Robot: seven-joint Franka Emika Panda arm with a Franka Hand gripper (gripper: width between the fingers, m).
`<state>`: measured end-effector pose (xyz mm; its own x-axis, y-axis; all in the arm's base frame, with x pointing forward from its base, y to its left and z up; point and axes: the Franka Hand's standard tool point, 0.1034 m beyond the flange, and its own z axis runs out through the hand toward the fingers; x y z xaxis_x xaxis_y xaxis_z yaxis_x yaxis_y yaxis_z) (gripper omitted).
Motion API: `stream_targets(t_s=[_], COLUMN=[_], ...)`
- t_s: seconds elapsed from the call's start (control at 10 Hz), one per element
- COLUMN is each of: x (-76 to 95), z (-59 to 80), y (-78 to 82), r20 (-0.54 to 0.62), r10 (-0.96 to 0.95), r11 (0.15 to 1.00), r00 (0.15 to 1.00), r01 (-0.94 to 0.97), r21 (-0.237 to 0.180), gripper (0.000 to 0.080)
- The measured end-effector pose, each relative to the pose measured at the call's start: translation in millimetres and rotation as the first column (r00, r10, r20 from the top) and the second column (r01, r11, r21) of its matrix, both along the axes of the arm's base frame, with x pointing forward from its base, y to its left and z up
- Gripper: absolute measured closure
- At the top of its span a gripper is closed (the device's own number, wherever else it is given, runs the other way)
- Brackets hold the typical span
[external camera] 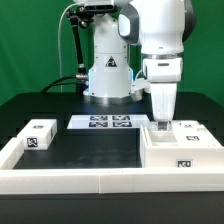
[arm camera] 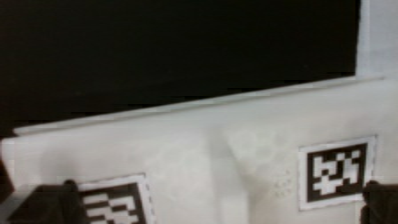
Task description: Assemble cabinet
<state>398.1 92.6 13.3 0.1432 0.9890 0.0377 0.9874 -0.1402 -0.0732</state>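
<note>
Cabinet (external camera: 168, 150) at exterior view's right, small cube (external camera: 40, 135) left, marker board (external camera: 108, 122) behind

I count one cabinet (external camera: 178, 150) just below the gripper (external camera: 163, 124), one small white cube (external camera: 40, 134) well apart from it, one marker board (external camera: 108, 122) between.

Cabinet (external camera: 180, 150): white plastic, with square black-and-white tags on its faces. Two of these tags sit just ahead of the dark fingers (arm camera: 50, 200). Gripper (external camera: 162, 122): white. Small cube (external camera: 40, 135): white, black-patterned tags. Marker board (external camera: 108, 122): white, with black tags. Table (external camera: 90, 150): black. Wall (external camera: 30, 40): green
</note>
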Motion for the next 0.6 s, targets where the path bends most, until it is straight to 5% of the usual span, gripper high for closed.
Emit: stream_targets(t_s=[0.1, 0.4, 0.5, 0.6], x=[0.1, -0.5, -0.5, -0.5], z=[-0.9, -1.4, -1.4, -1.4], y=[0.5, 0.7, 0.7, 0.6], r20=[0.002, -0.001, -0.001, -0.001], r10=[-0.005, -0.009, -0.009, -0.009], r11=[1.0, 1.0, 1.0, 1.0], r00=[1.0, 1.0, 1.0, 1.0], r01=[0.005, 0.009, 0.009, 0.009], r21=[0.002, 0.001, 0.001, 0.001], gripper=[0.0003, 0.0411, 0.0411, 0.0595])
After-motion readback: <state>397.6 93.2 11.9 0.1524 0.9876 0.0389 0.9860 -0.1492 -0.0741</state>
